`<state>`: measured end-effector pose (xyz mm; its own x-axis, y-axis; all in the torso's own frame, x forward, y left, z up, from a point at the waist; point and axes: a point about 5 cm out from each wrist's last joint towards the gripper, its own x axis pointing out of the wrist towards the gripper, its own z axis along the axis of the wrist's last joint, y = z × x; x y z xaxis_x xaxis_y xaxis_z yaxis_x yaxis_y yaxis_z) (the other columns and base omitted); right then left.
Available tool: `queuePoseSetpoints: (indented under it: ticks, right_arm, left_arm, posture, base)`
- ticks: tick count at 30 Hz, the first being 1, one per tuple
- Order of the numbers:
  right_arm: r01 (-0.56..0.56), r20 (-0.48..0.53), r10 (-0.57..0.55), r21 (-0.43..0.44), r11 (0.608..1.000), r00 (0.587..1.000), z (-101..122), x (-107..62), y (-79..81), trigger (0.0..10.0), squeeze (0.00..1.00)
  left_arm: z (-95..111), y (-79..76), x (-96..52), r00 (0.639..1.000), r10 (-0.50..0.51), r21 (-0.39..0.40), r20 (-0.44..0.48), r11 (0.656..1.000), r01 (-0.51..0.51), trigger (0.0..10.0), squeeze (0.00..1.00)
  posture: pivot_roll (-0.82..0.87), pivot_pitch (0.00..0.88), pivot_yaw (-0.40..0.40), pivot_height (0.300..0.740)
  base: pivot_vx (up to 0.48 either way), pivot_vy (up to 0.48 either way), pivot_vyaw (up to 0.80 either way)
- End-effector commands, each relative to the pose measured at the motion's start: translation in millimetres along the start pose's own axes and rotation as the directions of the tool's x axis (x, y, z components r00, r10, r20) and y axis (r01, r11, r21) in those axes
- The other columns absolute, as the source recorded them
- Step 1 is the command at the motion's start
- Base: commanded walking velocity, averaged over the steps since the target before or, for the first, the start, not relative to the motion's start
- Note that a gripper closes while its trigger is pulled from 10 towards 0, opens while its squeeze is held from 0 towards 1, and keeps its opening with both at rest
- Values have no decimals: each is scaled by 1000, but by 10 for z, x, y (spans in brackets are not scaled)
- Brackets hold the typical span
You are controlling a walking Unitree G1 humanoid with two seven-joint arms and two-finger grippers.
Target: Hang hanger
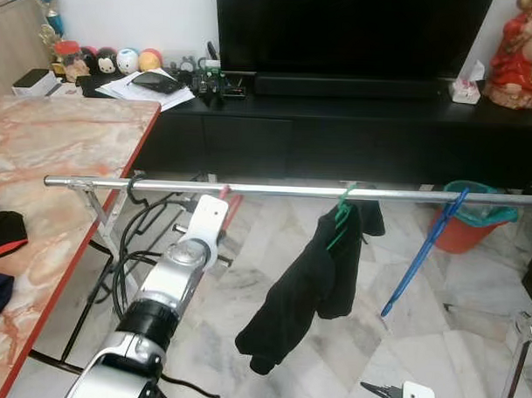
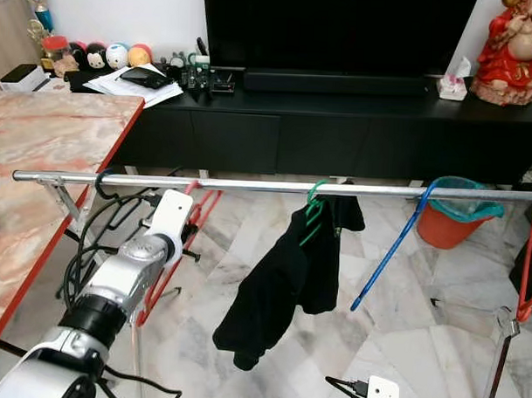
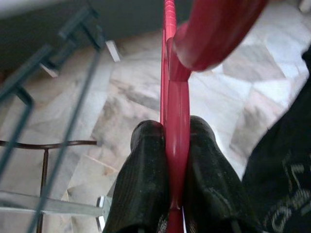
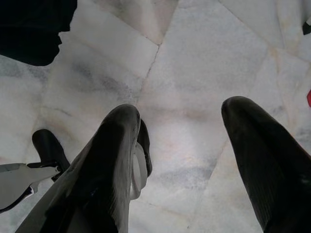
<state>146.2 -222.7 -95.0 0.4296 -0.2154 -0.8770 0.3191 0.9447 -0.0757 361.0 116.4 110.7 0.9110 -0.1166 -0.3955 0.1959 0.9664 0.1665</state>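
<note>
Left gripper [image 3: 176, 145] clamped on red hanger [image 3: 176, 160] just under the rail [image 1: 275, 190].
Left to right: marble counter [image 1: 66, 157]; left arm raised to the rail, jaws pinching the hanger's thin edge between both fingers [image 3: 146, 179]; black garment [image 1: 302, 288] on green hanger [image 1: 340, 215]; blue hanger [image 1: 421, 252] on the rail; right gripper [image 4: 182, 145] low over the floor [image 4: 194, 58], jaws apart, nothing held.
</note>
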Motion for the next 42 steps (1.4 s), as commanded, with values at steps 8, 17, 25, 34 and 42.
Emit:
queuePoseSetpoints:
  ticks: [8,17,25,34,42]
  right_arm:
    - [6,-3,-6,1,1000,1000,-4,-1,-42,10000,0]
    - [7,-2,-7,4,1000,1000,-2,-1,-42,10000,0]
    - [6,-3,-6,5,1000,1000,-5,-1,-37,10000,0]
    - [5,-4,-5,8,1000,1000,-4,-1,-31,10000,0]
    - [4,-3,-4,7,1000,1000,-3,0,-29,10000,0]
  left_arm:
    - [125,-25,54,999,19,-31,45,999,-18,10000,0]
    - [146,3,142,998,66,-37,-1,997,-66,10000,0]
    - [93,-71,175,999,24,-16,-43,1000,-25,10000,0]
    - [30,-189,185,997,-43,-2,-63,999,43,10000,0]
    - [67,-164,176,999,-47,-26,-21,999,47,10000,1000]
  posture:
    - [-87,0,-12,740]
    - [-107,0,-7,740]
    - [-110,0,-4,740]
    - [-112,0,-1,740]
    - [-108,0,-4,740]
  base:
    - [0,0,0]
    - [0,0,0]
    - [0,0,0]
    - [0,0,0]
    - [0,0,0]
